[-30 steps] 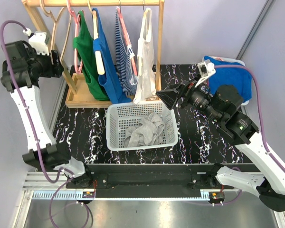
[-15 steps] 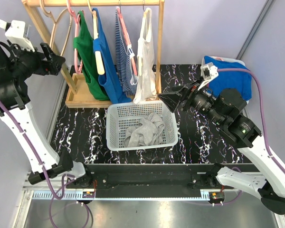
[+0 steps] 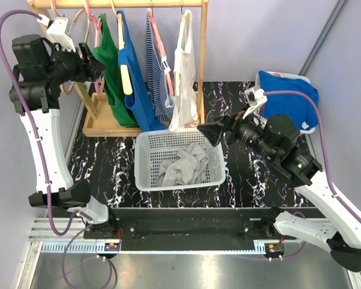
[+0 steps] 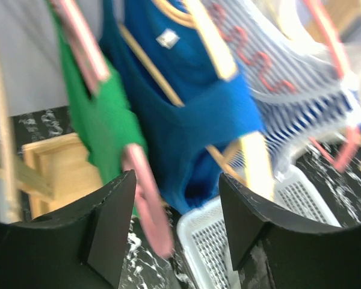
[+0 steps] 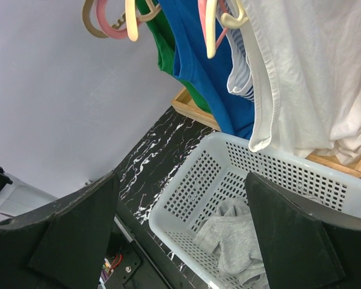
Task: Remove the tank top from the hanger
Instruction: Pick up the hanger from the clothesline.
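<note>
Your left end effector (image 3: 98,64) is raised at the far left of the scene, level with the upper part of the wooden rack (image 3: 126,3), and its jaws stand apart with nothing clamped between them. The left wrist view is blurred, but it shows a pink hanger (image 4: 141,180) and the green tank top (image 4: 102,120) just beyond the two fingers, with the hanger's lower end crossing the gap without touching either finger. The green tank top hangs on that pink hanger as the leftmost of four garments on the rail. To its right hang a blue tank top (image 3: 135,78), a striped tank top (image 3: 159,78) and a white tank top (image 3: 183,78), each on its own hanger. Your right end effector (image 3: 209,133) is released too, its jaws spread wide. It hovers above the far right corner of the white basket (image 3: 145,180), pointing left towards the white tank top's hem and touching nothing. The basket sits on the black marbled table (image 3: 102,162), near the rack's base, and holds a crumpled grey garment (image 3: 183,165). A blue cloth (image 3: 289,96) lies at the far right of the table, behind the right arm.
</note>
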Available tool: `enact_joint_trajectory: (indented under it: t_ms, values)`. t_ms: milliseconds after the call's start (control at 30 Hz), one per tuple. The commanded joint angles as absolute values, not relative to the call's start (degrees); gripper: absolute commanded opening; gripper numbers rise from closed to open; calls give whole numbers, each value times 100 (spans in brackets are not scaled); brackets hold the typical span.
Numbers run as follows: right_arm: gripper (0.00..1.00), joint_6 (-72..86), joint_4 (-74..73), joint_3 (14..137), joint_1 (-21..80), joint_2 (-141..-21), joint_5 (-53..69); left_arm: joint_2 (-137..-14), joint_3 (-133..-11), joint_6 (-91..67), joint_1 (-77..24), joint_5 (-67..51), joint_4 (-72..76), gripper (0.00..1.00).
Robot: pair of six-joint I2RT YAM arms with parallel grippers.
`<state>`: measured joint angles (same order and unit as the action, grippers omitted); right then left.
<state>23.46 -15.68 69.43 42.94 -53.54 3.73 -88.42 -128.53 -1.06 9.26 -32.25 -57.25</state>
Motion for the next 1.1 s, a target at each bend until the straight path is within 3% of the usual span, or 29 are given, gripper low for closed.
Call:
enact_joint_trajectory:
  t_ms: [0,733,1067]
  values:
    - [94,2391,-1248,6961,4263,-5449,334,-8746,-12736,-202,914,-2260,-4599,61]
    - [94,2364,-1055,6917,4263,-5713,431,-9387,-12314,-53,844,-2250,-4140,64]
    - [91,2408,-1090,6882,4263,-5669,448,-9536,-12384,-141,809,-2381,-3999,55]
